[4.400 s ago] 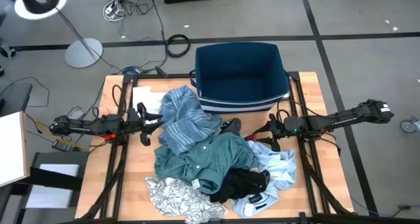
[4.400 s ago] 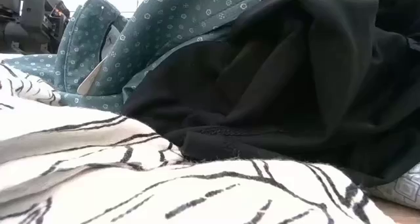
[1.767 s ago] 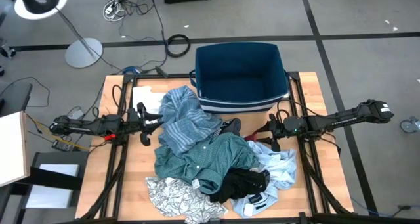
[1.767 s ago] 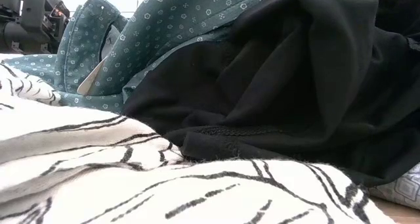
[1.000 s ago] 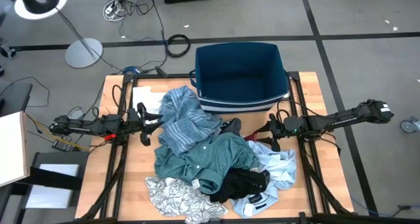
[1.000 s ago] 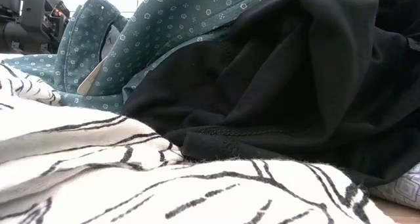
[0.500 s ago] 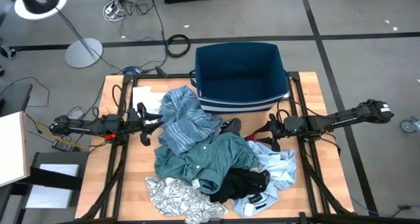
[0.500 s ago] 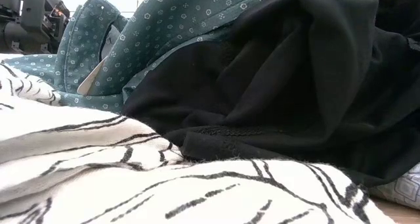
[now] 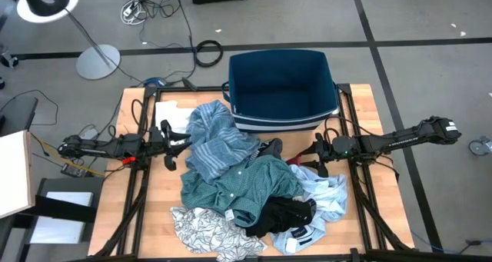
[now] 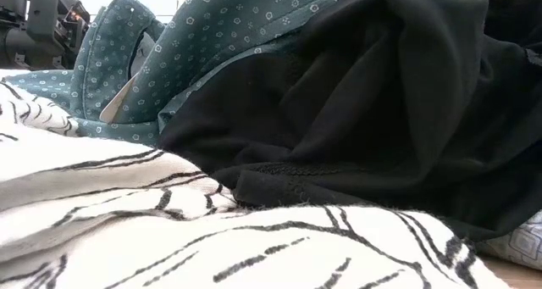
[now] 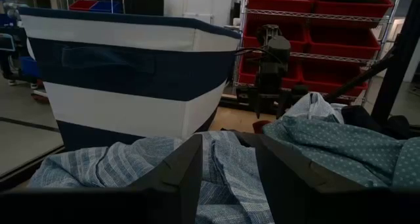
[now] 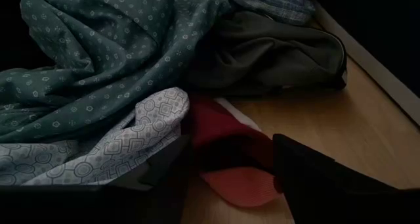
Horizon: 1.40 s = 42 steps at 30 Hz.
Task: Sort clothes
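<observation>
- Left gripper is held well up at the left edge of the heap, fingers spread apart and holding nothing; from its wrist camera the blue striped shirt lies right between and in front of the dark fingers.
- Right gripper sits at the heap's right edge, jaws parted too, empty — the small red piece lies on the wood just ahead of it, between the fingers.
- The clothes make one tangled pile in the middle of the wooden table, none of them in the bin.
- Blue striped shirt on top at the back, nearest the dark blue bin, touching its white-banded front wall.
- Teal green shirt spreads across the centre, under the striped one.
- Black garment drapes over the teal shirt's near right side; in the low view it fills most of the frame.
- White leaf-print piece lies at the near left corner of the pile, partly under the teal shirt.
- Light blue shirt pokes out on the right, beside the right gripper.
- A white sheet lies flat on the table behind the left gripper.
</observation>
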### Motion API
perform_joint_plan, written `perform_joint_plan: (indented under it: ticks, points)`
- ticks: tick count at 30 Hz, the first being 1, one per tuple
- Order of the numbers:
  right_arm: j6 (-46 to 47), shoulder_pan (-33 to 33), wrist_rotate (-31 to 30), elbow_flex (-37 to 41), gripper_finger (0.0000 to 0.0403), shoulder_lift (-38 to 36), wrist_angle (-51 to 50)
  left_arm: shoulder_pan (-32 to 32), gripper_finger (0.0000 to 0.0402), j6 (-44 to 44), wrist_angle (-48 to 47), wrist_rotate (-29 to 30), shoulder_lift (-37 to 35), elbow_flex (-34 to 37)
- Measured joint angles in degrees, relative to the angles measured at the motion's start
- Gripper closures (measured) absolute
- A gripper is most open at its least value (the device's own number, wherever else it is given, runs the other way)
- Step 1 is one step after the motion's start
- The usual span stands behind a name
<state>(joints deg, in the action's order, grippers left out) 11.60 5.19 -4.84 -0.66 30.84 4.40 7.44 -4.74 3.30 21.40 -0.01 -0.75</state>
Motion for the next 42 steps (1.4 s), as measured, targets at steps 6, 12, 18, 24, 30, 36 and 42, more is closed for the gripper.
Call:
perform_joint_plan:
  ticks: [6, 12, 18, 24, 30, 36, 42]
  points:
    - [0.4, 0.0, 0.0, 0.0, 0.0190, 0.0, 0.4, 0.0, 0.0254, 0.0, 0.0, 0.0, 0.0, 0.0]
    - [0.4, 0.0, 0.0, 0.0, 0.0190, 0.0, 0.8, 0.0, 0.0254, 0.0, 0.0, 0.0, 0.0, 0.0]
    - [0.3, 0.0, 0.0, 0.0, 0.0190, 0.0, 6.3, 0.0, 0.0254, 0.0, 0.0, 0.0, 0.0, 0.0]
    - [0.3, 0.0, 0.0, 0.0, 0.0190, 0.0, 13.1, 0.0, 0.0254, 0.0, 0.0, 0.0, 0.0, 0.0]
    - [0.3, 0.0, -0.1, 0.0, 0.0190, 0.0, 19.5, 0.0, 0.0254, 0.0, 0.0, 0.0, 0.0, 0.0]
    - [3.5, 0.0, -0.6, 0.0, 0.0190, 0.0, 27.4, 0.0, 0.0254, 0.0, 0.0, 0.0, 0.0, 0.0]
    - [7.4, 0.0, -1.4, 0.0, 0.0190, 0.0, 40.5, 0.0, 0.0254, 0.0, 0.0, 0.0, 0.0, 0.0]
